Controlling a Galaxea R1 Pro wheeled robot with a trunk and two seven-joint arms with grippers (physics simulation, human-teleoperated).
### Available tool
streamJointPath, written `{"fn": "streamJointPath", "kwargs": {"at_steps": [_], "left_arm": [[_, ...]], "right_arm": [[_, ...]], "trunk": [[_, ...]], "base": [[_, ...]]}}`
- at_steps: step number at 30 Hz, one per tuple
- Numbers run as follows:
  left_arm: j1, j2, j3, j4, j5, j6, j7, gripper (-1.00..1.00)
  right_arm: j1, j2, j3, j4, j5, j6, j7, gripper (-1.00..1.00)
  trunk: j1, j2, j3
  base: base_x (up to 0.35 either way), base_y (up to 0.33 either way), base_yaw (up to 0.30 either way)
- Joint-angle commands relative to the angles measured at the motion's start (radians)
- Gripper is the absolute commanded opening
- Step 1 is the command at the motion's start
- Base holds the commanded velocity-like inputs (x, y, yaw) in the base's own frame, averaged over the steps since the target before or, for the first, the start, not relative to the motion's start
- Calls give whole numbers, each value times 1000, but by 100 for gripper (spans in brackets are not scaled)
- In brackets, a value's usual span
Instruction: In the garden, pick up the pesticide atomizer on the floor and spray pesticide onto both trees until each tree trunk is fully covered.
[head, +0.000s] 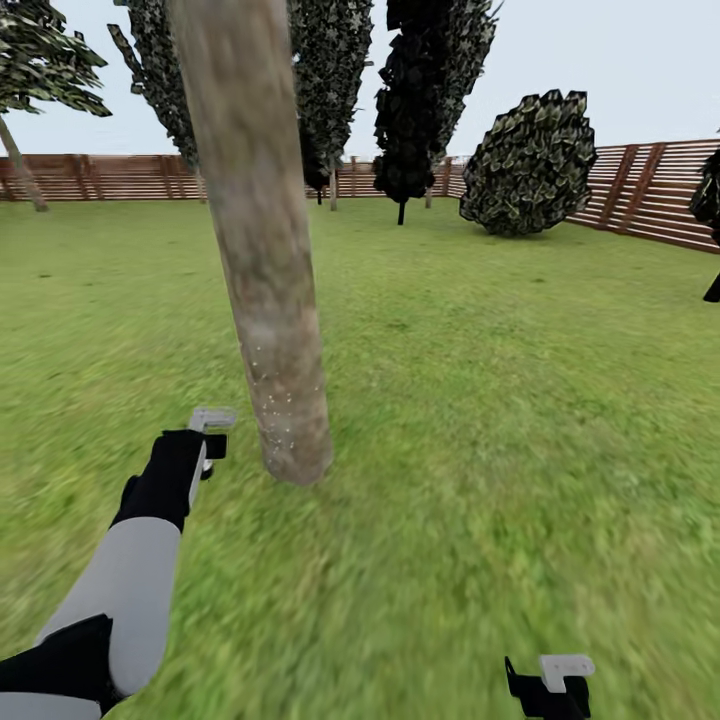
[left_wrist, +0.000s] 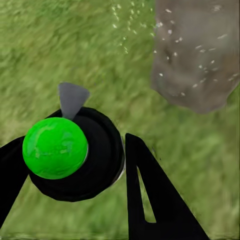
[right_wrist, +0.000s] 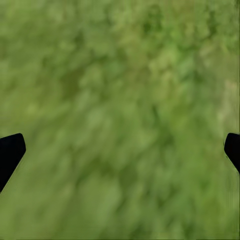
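— Left arm (head: 125, 590)? 
— Light grey forearm shell, black wrist and elbow joint. 
— Grippers? 
— Left gripper (head: 210, 432) and right gripper (head: 552, 678): pale grey bracket, black fingers (left_wrist: 150, 200).

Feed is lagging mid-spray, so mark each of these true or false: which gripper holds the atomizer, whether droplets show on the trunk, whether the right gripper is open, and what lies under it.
1. The left gripper holds the pesticide atomizer. True.
2. White droplets speckle the lower tree trunk. True.
3. The right gripper is shut on a bottle. False: its fingers stand wide apart with nothing between them.
4. The right gripper hangs over paving stones. False: over lawn.
5. The atomizer's grey nozzle touches the trunk. False: grass shows between them.
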Motion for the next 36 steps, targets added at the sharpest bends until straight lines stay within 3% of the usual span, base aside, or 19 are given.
{"fn": "streamJointPath", "kwargs": {"at_steps": [1, 8, 19, 31, 36], "left_arm": [[18, -1, 2, -3, -2, 2, -1, -100], [112, -4, 3, -2, -1, -12, -3, -100], [130, 0, 2, -10, -2, -12, 3, -100], [131, -4, 1, -12, -1, -12, 3, -100], [131, -4, 2, -12, -1, -12, 4, -100]], "right_arm": [[-1, 0, -7, 1, 11, -4, -3, 100], [-1, 0, -6, 2, 11, -4, -1, 100], [-1, 0, -6, 1, 11, -4, -3, 100], [-1, 0, -6, 1, 11, -4, -3, 100], [-1, 0, -6, 1, 11, -4, -3, 100]], "trunk": [[0, 0, -1], [0, 0, -1], [0, 0, -1], [0, 0, -1], [0, 0, -1]], "base": [[231, -200, 276], [226, -198, 100], [123, -256, 10], [124, -261, 251], [139, -261, 61]]}}
